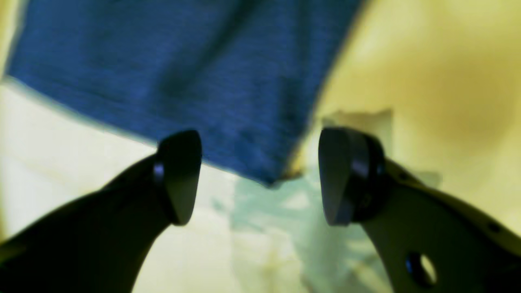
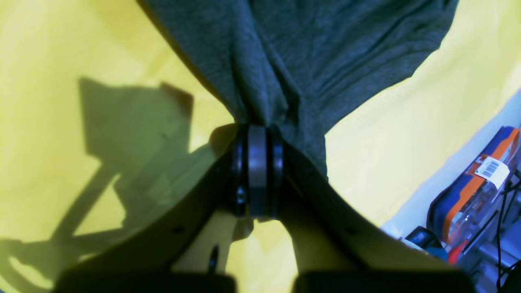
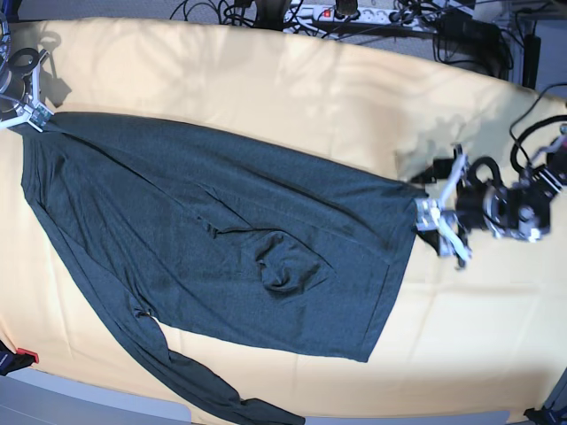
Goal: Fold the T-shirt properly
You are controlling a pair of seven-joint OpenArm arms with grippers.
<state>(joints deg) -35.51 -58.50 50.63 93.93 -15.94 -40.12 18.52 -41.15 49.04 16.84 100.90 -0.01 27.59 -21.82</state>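
Observation:
The T-shirt (image 3: 221, 230), dark charcoal-green, lies spread slantwise over the table, wrinkled at its middle. My right gripper (image 3: 34, 113) is at the far left corner of the shirt. In the right wrist view this gripper (image 2: 257, 134) is shut on a bunched fold of the T-shirt (image 2: 325, 49). My left gripper (image 3: 436, 226) stands open at the shirt's right edge. In the left wrist view a corner of the T-shirt (image 1: 183, 73), which looks blue there, reaches down between the two fingers of the left gripper (image 1: 260, 179), and the fingers do not touch it.
A pale yellow cloth (image 3: 354, 88) covers the table. One sleeve (image 3: 204, 390) trails to the front edge. A power strip and cables (image 3: 354, 13) lie behind the table. An orange and blue box (image 2: 476, 183) sits off the table's side.

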